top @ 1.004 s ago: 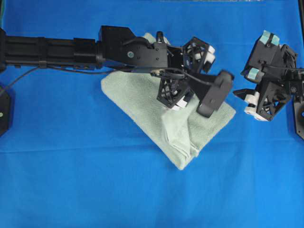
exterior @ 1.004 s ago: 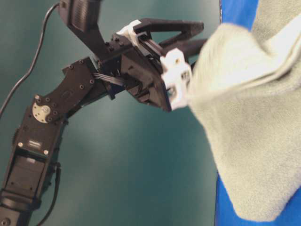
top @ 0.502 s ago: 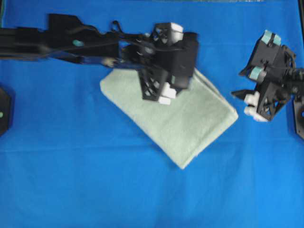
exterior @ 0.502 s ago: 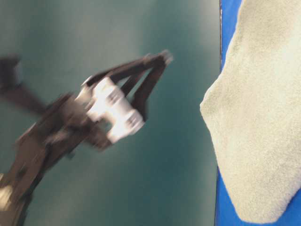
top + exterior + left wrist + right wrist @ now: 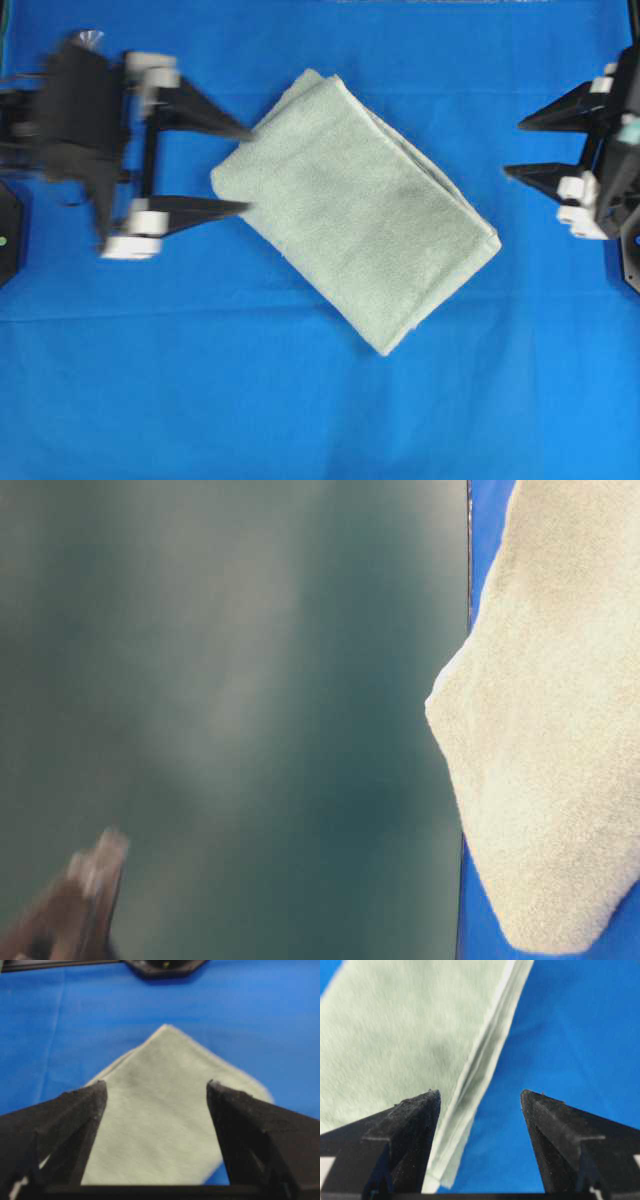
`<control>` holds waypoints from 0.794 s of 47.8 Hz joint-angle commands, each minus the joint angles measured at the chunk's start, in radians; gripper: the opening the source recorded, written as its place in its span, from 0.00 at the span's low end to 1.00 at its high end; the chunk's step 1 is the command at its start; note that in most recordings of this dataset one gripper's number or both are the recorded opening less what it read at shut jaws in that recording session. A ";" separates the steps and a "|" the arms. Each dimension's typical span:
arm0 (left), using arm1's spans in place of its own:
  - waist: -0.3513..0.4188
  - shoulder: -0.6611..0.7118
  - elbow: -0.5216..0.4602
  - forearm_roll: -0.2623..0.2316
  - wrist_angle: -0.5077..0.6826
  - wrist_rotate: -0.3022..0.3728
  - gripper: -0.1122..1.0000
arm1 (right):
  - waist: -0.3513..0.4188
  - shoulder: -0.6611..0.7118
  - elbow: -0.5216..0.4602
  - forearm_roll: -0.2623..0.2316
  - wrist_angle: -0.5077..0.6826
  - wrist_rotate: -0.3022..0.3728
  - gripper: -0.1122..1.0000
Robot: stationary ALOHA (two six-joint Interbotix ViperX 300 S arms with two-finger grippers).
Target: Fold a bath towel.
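a: where does your pale sage-green terry-cloth bath towel [image 5: 357, 207] sit?

b: you find it folded into a thick slanted rectangle near the middle of the smooth bright blue cloth [image 5: 300, 410] covering the table. in the overhead view its long axis runs from about 10 o'clock to 4 o'clock. one corner points to 12 o'clock, one to 9 o'clock, one to 3 o'clock, and the lowest to about 6 o'clock.

a: and the edges?

b: your right wrist view shows stacked layers with a lighter flat hem along the side of the towel that faces the right arm. the top surface looks fuzzy and flat.

a: what is your black left gripper with white finger mounts [image 5: 243, 170] doing?

b: it lies at 9 o'clock of the towel, blurred, fingers spread wide and released, holding nothing. the two black tips point toward the towel's 9 o'clock corner; the upper tip is just beside the towel's edge, and you cannot tell from overhead whether it touches. in your left wrist view the towel fills the gap between the fingers [image 5: 75, 1115], a corner pointing away toward 12 o'clock.

a: and the black right gripper [image 5: 515, 148]?

b: it is at 3 o'clock, well apart from the towel, fingers spread and empty, tips pointing back toward the cloth's middle. its wrist view shows the towel's layered edge between and beyond the fingers [image 5: 410, 1130].

a: the table-level view?

b: you see the towel as a pale mound at 3 o'clock against a dark teal backdrop [image 5: 230, 680], with a blurred dark shape at 7 o'clock that you cannot identify.
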 commanded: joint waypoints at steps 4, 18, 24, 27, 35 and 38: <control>-0.021 -0.170 0.098 -0.002 -0.026 -0.034 0.79 | 0.002 -0.057 0.008 -0.031 -0.032 -0.002 0.69; -0.025 -0.431 0.337 -0.002 -0.067 -0.038 0.79 | 0.000 -0.192 0.143 -0.044 -0.106 0.008 0.68; -0.023 -0.518 0.448 -0.002 -0.121 -0.040 0.79 | -0.002 -0.235 0.207 -0.044 -0.166 0.008 0.68; -0.023 -0.543 0.491 -0.003 -0.143 -0.041 0.79 | -0.011 -0.247 0.232 -0.043 -0.183 0.009 0.68; -0.015 -0.584 0.580 -0.014 -0.176 -0.043 0.79 | -0.066 -0.259 0.290 -0.043 -0.233 0.018 0.68; -0.009 -0.591 0.592 -0.018 -0.179 -0.043 0.79 | -0.086 -0.259 0.302 -0.041 -0.261 0.018 0.68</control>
